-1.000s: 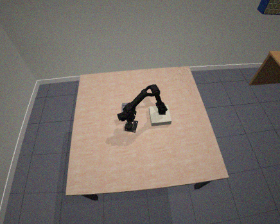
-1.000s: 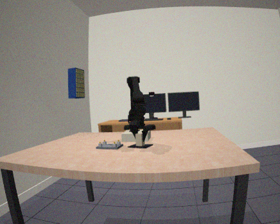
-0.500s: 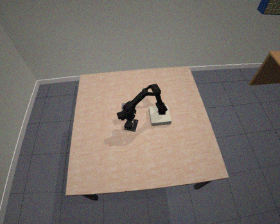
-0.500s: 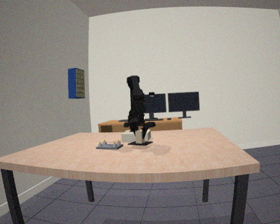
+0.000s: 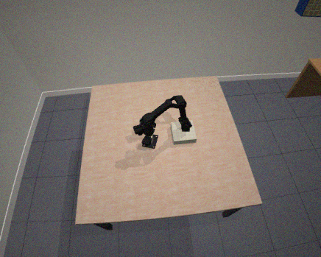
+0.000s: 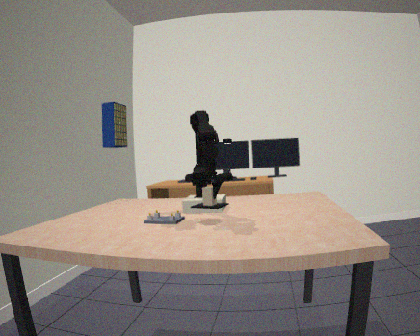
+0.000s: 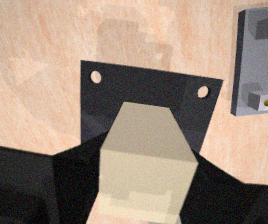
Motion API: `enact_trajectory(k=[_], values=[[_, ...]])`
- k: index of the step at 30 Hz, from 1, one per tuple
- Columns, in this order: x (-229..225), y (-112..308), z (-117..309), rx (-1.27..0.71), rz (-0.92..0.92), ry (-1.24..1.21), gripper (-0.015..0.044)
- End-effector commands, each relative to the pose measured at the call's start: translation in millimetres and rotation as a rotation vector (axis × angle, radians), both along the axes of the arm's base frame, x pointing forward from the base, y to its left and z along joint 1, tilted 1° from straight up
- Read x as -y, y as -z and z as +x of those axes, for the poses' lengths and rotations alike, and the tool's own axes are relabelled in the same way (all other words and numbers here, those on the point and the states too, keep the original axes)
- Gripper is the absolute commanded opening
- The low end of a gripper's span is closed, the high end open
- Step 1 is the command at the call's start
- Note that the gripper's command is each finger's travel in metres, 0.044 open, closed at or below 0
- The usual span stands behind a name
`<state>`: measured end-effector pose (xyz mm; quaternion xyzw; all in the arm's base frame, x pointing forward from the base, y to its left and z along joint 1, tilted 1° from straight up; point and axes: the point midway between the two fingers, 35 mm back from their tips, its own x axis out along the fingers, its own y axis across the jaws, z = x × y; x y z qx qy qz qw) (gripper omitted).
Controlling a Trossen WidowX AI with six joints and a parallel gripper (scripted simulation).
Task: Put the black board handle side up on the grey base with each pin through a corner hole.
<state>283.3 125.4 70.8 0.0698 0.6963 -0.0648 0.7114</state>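
Note:
The black board (image 5: 154, 141) (image 6: 220, 206) (image 7: 145, 85) is off the table, handle side up and roughly level, with its shadow apart from it below. My gripper (image 6: 208, 192) (image 7: 142, 138) is shut on the beige square handle (image 6: 208, 197) (image 7: 147, 122), a finger on either side. Two corner holes show in the wrist view; the near part of the board is hidden by the handle and fingers. The grey base (image 6: 165, 221) (image 7: 252, 62) stands on the table, left of the board in the exterior view and at the wrist view's right edge. Its gold-pinned posts point up, with nothing on them.
A pale block (image 5: 184, 137) (image 6: 190, 204) lies under the arm's foot on the wooden table (image 5: 166, 188) (image 6: 294, 241). In the top view the arm hides the grey base. A desk with monitors (image 6: 275, 152) stands beyond the table.

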Motion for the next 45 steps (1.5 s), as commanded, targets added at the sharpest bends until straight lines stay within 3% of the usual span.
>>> enact_trajectory(k=[1,11,45], values=[[-0.7,-14.6,0.5,0.010,0.007,0.003,0.0000],[3.2,-26.1,0.7,0.009,0.007,-0.002,0.0000],[79.6,-27.6,33.8,0.012,0.002,-0.112,0.0000]])
